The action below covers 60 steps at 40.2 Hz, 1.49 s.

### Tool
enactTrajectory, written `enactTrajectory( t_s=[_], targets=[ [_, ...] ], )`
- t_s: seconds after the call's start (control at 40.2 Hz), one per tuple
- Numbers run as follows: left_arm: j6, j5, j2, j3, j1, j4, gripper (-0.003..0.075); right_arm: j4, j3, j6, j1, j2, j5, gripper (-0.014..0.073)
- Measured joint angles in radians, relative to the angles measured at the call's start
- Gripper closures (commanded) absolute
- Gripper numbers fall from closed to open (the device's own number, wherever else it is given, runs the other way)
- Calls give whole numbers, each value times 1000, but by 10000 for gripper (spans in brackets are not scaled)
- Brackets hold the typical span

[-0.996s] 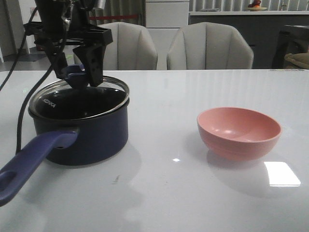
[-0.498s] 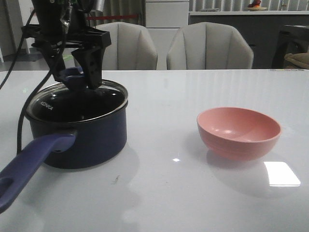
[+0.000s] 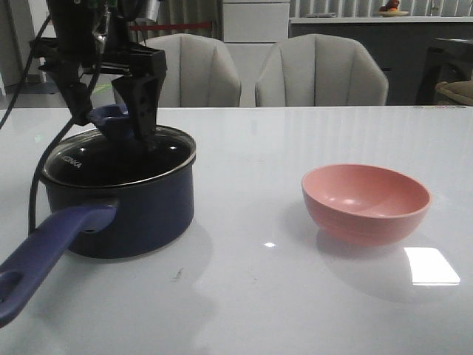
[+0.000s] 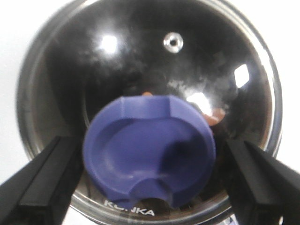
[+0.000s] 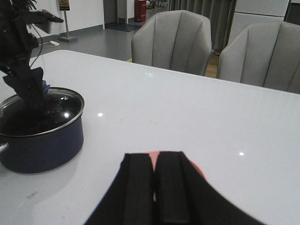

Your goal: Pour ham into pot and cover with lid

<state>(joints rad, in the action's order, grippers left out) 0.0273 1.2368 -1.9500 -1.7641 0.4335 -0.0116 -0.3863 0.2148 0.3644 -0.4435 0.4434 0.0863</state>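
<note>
The white table [image 3: 295, 296] fills the front view, with two grey chairs [image 3: 321, 70] behind its far edge. On its left side stands the pot [image 3: 126, 211], dark navy, its long purple-blue handle [image 3: 48, 248] reaching toward the camera. The left arm comes straight down over the pot, its gripper [image 3: 111, 122] pointing downward at the lid's knob [image 3: 112, 118]. The two black fingers [image 4: 42, 180] are spread apart, one on each side of the knob; in the left wrist view a gap shows between each finger and the knob.

The lid [image 3: 122, 151] sits level on the pot's rim, glass with a metal edge and white "KONKA" lettering near the rim. Through the glass a few small orange-pink pieces of ham [image 4: 216, 114] show inside the pot, mostly hidden by the knob.

To the right, well apart from the pot, a pink bowl [image 3: 366, 203] stands upright. The right gripper [image 5: 157, 192] hangs above that bowl, its fingers pressed together.
</note>
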Motion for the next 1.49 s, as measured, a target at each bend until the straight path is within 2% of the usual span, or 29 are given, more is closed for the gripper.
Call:
enactTrajectory(
  t_s=[0.274, 0.398, 0.597, 0.871, 1.195, 1.319, 1.419, 1.494],
  targets=[
    [0, 2, 94, -34, 0, -6, 118, 0, 0, 0, 0, 0, 0, 446],
    [0, 2, 180, 16, -4, -8, 118, 0, 0, 0, 0, 0, 0, 446],
    [0, -14, 406, 241, -23, -8, 118, 0, 0, 0, 0, 0, 0, 446],
    [0, -184, 830, 611, -49, -3, 118, 0, 0, 0, 0, 0, 0, 446],
    [0, -351, 1297, 939, -49, 17, 120, 0, 0, 0, 0, 0, 0, 446],
    [0, -418, 1506, 1058, -49, 34, 163, 0, 0, 0, 0, 0, 0, 446],
    [0, -446, 1659, 1143, -49, 34, 247, 0, 0, 0, 0, 0, 0, 446],
    [0, -450, 1765, 1204, -49, 34, 342, 0, 0, 0, 0, 0, 0, 446]
  ],
)
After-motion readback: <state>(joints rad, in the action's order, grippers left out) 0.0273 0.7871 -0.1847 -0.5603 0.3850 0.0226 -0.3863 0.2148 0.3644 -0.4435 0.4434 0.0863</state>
